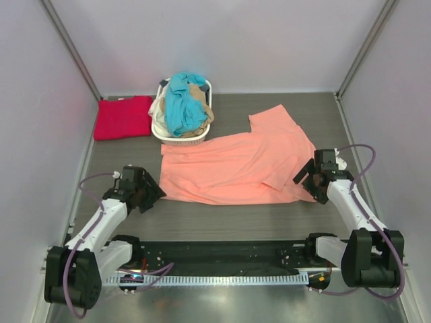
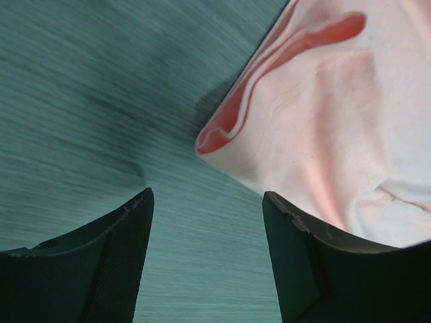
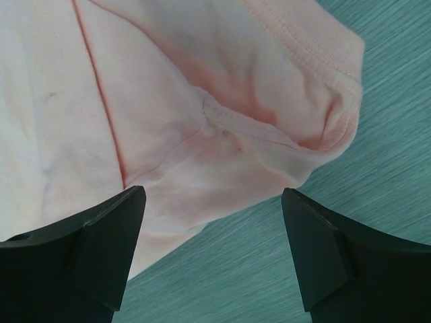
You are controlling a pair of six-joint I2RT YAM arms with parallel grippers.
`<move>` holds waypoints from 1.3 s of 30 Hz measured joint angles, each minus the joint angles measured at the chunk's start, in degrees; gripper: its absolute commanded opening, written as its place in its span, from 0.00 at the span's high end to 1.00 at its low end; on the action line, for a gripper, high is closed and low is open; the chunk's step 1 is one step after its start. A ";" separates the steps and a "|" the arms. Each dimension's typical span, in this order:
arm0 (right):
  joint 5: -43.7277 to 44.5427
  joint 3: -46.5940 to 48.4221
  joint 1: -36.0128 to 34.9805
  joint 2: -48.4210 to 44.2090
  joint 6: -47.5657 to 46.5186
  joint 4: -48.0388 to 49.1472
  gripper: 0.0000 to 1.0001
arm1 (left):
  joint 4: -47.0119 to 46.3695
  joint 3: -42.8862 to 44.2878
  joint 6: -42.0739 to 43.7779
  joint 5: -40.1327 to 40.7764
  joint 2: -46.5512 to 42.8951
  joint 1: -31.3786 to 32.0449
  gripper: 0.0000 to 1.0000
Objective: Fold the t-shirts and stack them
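A salmon-pink t-shirt (image 1: 236,161) lies spread across the middle of the table, one sleeve folded in near its right end. My left gripper (image 1: 156,190) is open and empty just off its near left corner; that corner shows in the left wrist view (image 2: 323,128). My right gripper (image 1: 306,180) is open and empty at its near right corner, whose folded hem shows in the right wrist view (image 3: 222,121). A crimson red t-shirt (image 1: 122,117) lies folded at the back left. A teal blue t-shirt (image 1: 183,101) and a beige t-shirt (image 1: 199,94) sit in the basket.
A white oval laundry basket (image 1: 179,138) stands at the back centre, touching the pink shirt's far edge. Pale walls close in the left, right and back. The arm bases and a black rail (image 1: 215,259) run along the near edge.
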State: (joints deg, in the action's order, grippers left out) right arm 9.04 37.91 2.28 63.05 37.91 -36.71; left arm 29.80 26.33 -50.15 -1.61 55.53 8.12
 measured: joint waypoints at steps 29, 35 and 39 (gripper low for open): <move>-1.90 7.74 7.34 -4.81 -1.49 1.70 0.99 | -0.42 12.59 -1.70 1.44 -6.78 0.13 1.00; -3.80 1.62 8.24 -13.90 2.56 -2.56 0.93 | 8.46 6.97 -7.65 1.75 -22.01 1.01 1.00; -4.85 -0.20 8.46 -16.11 6.23 -9.62 0.22 | 17.79 4.17 -12.15 2.25 -28.92 4.04 0.90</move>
State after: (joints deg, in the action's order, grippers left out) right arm 4.19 37.71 10.74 46.94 44.14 -46.33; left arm 47.59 30.50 -62.30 0.64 26.61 12.16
